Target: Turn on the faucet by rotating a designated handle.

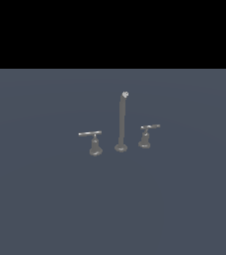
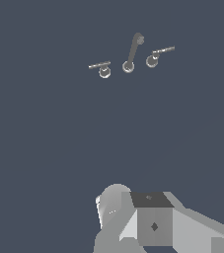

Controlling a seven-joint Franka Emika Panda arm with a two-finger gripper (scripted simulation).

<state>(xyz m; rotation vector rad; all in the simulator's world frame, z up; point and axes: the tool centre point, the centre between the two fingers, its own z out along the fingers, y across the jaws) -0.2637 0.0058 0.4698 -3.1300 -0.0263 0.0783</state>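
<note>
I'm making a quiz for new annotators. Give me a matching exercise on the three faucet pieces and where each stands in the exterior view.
Things:
1. long-lever handle
2. spout
3. short-lever handle

Places:
A. middle
B. exterior view's right
C. exterior view's left

Pairs: 1-C, 2-A, 3-B

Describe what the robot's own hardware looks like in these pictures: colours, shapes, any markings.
Only the wrist view shows any of it. The arm's end is a cluster of pale grey and white blocky, faceted shapes, with a rounded light grey housing on one side. A darker grey square panel bears a small black diamond mark, under a near-black top face. No cables show and no fingers can be made out. The exterior view shows no arm.
</note>
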